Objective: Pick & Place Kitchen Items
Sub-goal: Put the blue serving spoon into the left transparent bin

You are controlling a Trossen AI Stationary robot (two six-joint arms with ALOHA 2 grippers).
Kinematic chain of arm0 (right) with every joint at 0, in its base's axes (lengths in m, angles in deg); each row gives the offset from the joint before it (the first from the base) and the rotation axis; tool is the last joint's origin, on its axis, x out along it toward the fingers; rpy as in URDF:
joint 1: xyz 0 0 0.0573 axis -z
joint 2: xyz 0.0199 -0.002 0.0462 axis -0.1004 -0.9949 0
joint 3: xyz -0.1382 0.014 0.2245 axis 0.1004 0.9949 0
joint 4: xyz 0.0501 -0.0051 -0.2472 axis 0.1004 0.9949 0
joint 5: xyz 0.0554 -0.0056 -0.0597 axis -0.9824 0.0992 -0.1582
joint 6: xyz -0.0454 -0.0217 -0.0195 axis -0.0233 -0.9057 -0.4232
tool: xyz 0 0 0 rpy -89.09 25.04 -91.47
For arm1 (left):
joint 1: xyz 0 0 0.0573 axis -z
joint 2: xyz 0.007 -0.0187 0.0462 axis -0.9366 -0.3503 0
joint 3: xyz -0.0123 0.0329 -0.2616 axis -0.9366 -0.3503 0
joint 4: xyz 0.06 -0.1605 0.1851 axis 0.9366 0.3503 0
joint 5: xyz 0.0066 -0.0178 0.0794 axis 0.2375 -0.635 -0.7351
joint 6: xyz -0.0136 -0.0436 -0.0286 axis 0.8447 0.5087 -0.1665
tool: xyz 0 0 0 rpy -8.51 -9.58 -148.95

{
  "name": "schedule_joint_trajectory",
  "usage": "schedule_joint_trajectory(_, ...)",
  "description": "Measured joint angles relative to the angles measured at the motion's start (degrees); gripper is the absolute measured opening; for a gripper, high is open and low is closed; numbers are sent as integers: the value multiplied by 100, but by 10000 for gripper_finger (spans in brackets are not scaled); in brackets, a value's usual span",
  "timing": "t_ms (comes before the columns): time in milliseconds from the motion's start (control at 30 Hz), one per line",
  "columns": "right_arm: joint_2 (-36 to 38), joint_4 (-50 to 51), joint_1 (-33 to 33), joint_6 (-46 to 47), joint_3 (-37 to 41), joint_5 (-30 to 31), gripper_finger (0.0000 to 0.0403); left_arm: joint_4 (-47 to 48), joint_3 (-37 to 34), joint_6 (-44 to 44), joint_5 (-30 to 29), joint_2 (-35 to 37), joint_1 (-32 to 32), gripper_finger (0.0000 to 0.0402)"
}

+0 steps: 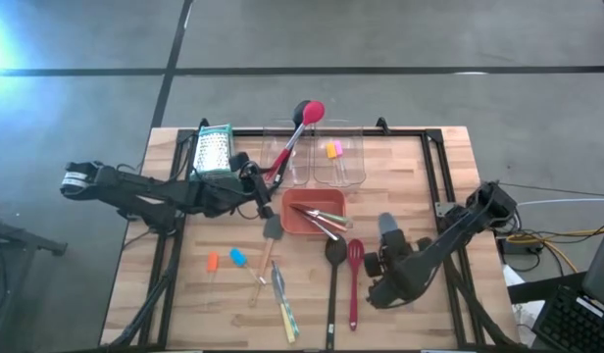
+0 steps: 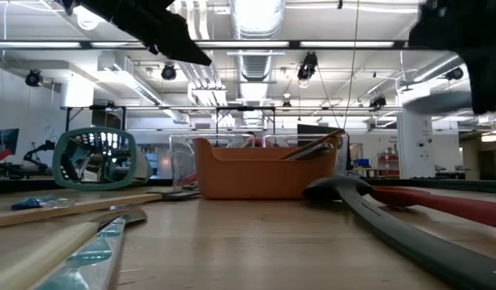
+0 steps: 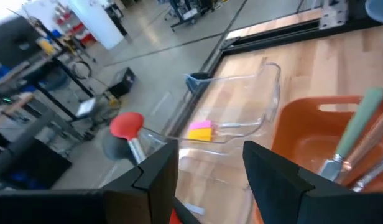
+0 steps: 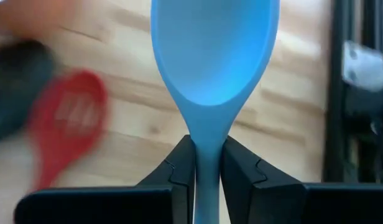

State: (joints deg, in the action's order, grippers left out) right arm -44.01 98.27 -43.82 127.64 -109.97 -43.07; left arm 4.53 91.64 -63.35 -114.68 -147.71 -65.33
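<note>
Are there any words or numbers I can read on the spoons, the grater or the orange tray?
None can be read.
The grater, the orange tray and the blue spoon held in the right gripper show no writing.
Signs in the room behind the table are too blurred to read.

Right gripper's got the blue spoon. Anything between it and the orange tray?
Nothing upright blocks it. The right gripper is shut on the blue spoon. Between it and the orange tray lie only the black spoon and red slotted spatula, flat on the table, and tools already fill the tray.
</note>
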Motion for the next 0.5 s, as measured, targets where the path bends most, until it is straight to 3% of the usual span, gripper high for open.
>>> schedule_joint_trajectory(267, 2, 181, -309, -709, -956, 2687, 42, -132, -72, 126, 515, -2, -4, 186)
schedule_joint_trajectory(500, -2, -540, -326, -1842, -1055, 4899, 42, -379, -98, 136, 894, -2, -4, 186)
